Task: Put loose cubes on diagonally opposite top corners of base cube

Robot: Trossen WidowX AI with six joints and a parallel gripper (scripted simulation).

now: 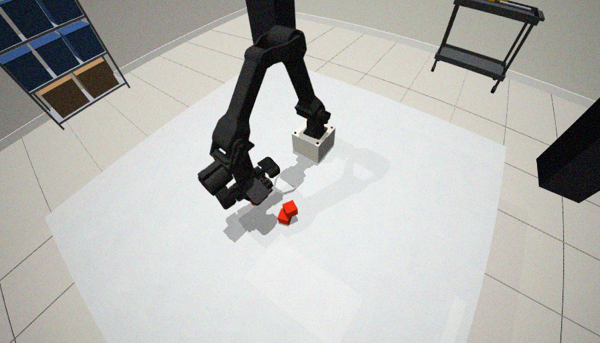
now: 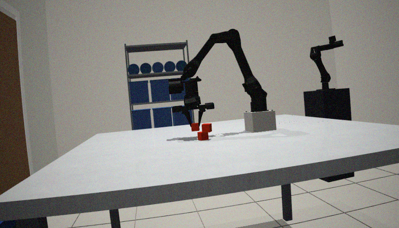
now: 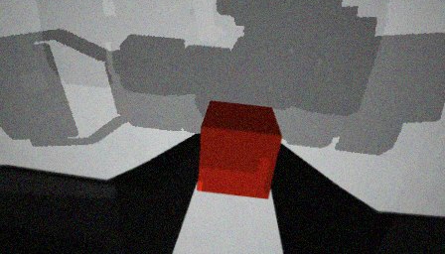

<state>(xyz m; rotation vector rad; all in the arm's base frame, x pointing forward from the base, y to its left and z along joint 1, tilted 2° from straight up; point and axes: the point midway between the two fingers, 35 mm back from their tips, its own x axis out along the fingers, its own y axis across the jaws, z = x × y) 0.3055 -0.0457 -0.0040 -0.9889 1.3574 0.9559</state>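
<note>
My gripper (image 2: 195, 125) (image 3: 236, 146) points down and is shut on a loose red cube (image 2: 195, 127) (image 3: 235, 157). Its fingers touch two opposite sides, and the cube hangs a little above the table. In the top view the hand hides nearly all of it. The red base cube (image 1: 282, 218) (image 2: 202, 136) stands on the table beside the hand. The other loose red cube (image 1: 290, 208) (image 2: 207, 127) rests on top of it, offset over one corner and overhanging. It looks level. The held cube is to the left of this pair in the top and exterior views.
The arm's pale mounting block (image 1: 306, 145) (image 2: 260, 121) stands on the white table (image 1: 177, 277) (image 2: 147, 160), behind the cubes in the top view and to their right in the exterior view. Shelves (image 1: 57, 74) (image 2: 157, 74) and a cart (image 1: 471, 60) stand off the table.
</note>
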